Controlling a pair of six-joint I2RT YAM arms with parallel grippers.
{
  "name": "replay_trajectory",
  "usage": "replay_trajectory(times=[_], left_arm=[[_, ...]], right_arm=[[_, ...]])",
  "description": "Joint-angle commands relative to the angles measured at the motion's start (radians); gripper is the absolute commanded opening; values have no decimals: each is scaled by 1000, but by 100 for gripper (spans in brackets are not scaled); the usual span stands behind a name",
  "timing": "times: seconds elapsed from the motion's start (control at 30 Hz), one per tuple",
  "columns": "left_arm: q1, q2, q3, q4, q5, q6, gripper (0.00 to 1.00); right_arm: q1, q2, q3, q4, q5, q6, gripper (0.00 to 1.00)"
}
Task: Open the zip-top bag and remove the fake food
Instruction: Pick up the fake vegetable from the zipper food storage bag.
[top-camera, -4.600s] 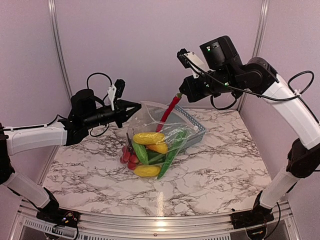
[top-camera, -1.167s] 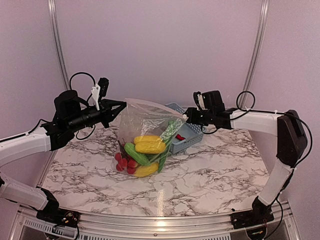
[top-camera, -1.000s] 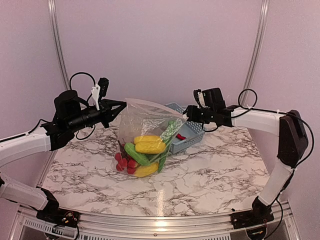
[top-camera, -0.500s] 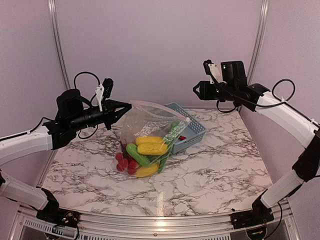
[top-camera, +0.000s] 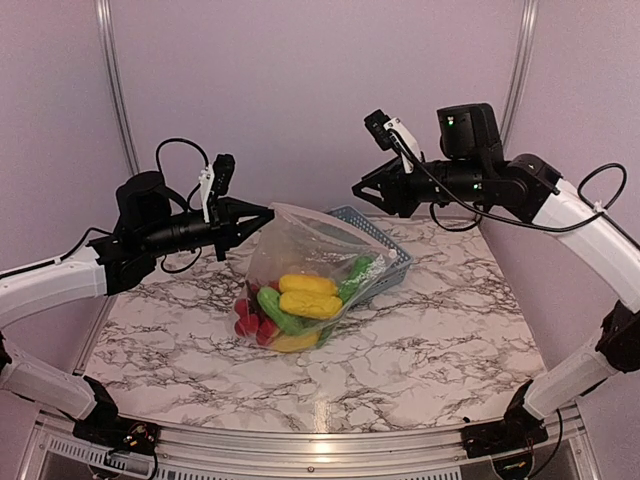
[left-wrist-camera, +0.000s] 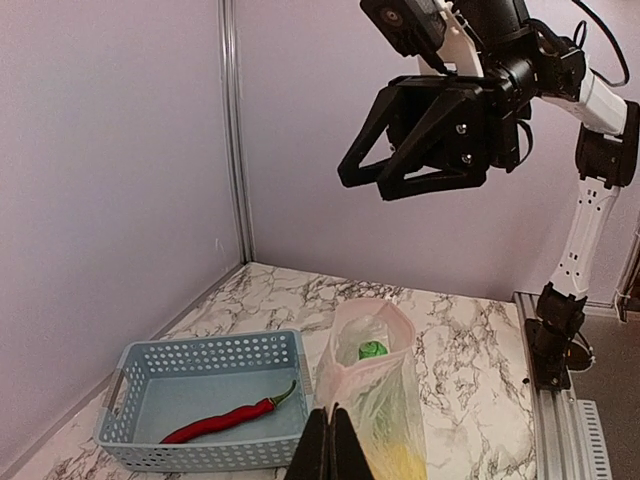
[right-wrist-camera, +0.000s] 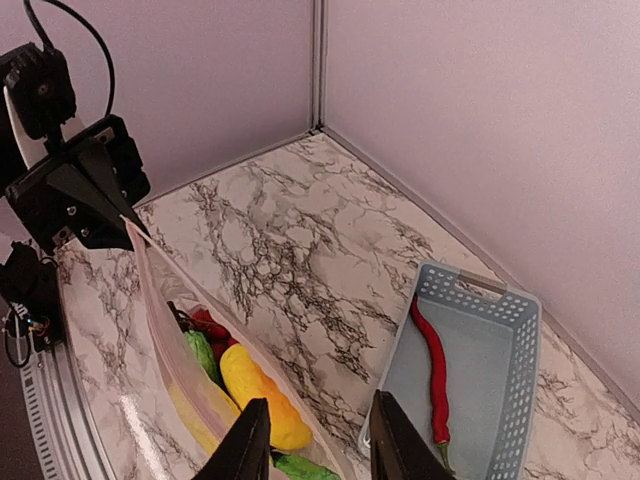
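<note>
The zip-top bag (top-camera: 300, 245) hangs open-mouthed over the table, its rim pinched at one corner by my left gripper (top-camera: 262, 212), which is shut on it. In the left wrist view the shut gripper (left-wrist-camera: 328, 445) holds the pink zip rim, with the bag (left-wrist-camera: 375, 395) beyond. The fake food lies inside: yellow corn (top-camera: 308, 286), a green cucumber (top-camera: 274, 309), red fruits (top-camera: 245, 318). My right gripper (top-camera: 362, 188) hovers above the bag's far side, open and empty. Its wrist view looks down between the gripper's fingers (right-wrist-camera: 318, 455) into the bag (right-wrist-camera: 165, 320) at the corn (right-wrist-camera: 255, 400).
A blue-grey lattice basket (top-camera: 392, 250) stands right behind the bag, touching it. A red chili (right-wrist-camera: 435, 365) lies on its floor, also seen in the left wrist view as the chili (left-wrist-camera: 225, 420). Walls close the back and both sides.
The right arm laid the red chili in the basket, then rose and swung left over the bag, its jaws narrowing. The left gripper carried the bag rim slightly right.
</note>
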Motion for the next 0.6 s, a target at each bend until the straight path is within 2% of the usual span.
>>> replay_trajectory(times=[0.0, 0.33, 0.57], left_arm=[[-13, 1, 54, 20, 38, 17, 0], [-26, 5, 62, 19, 51, 23, 0], [-31, 5, 62, 17, 49, 26, 0]], right_arm=[[68, 0, 37, -91, -46, -78, 31], [124, 30, 29, -112, -75, -91, 16], [160, 55, 14, -134, -89, -102, 12]])
